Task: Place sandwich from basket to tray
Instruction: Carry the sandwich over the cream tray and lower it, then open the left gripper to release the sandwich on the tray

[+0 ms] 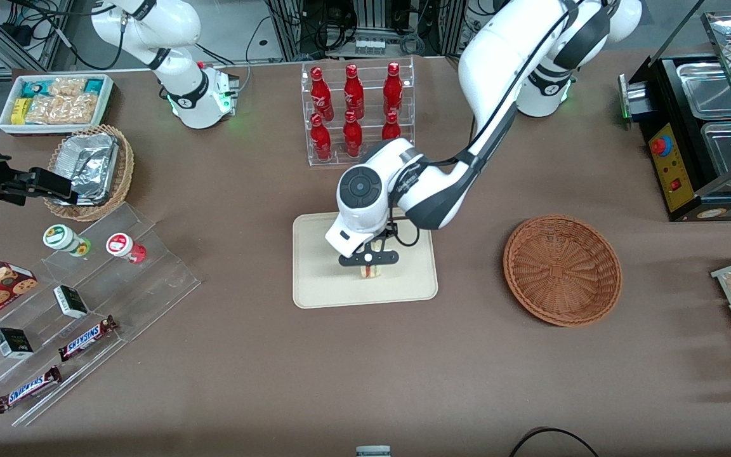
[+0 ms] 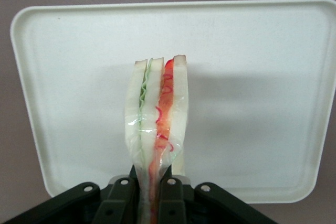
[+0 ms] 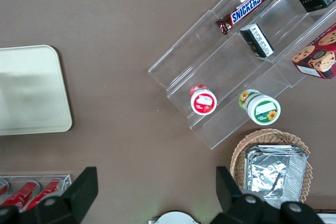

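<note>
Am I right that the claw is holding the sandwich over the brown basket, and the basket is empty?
Not quite. The claw holds the sandwich over the cream tray, not the basket, as the left wrist view shows. The basket is indeed empty.

The left arm (image 1: 499, 82) is glossy white with dark grey joint bands, a round grey cap at the wrist and a thin black cable along it. Its end effector (image 1: 368, 263) over the tray has a black crossbar with silver screws and black fingers (image 2: 170, 198).
</note>
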`<state>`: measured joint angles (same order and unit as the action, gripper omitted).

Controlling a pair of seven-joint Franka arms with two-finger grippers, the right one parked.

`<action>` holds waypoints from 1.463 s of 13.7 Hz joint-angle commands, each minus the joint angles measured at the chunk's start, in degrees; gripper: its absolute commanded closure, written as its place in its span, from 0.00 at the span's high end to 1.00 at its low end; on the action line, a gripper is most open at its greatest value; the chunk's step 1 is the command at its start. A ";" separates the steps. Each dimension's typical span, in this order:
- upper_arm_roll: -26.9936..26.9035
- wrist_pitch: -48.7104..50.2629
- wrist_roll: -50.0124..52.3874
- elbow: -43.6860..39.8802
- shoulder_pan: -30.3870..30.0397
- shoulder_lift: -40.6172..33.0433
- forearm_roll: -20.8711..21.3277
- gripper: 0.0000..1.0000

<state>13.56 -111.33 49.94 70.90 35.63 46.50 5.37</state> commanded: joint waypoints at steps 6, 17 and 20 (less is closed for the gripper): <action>-0.73 -5.04 0.95 -2.44 2.86 5.44 2.89 0.00; -4.86 1.45 7.72 -2.96 2.25 -3.94 2.80 1.00; -4.86 6.28 5.44 -2.70 -2.31 -9.48 2.19 1.00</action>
<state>8.61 -107.55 55.58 66.52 35.86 41.07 7.60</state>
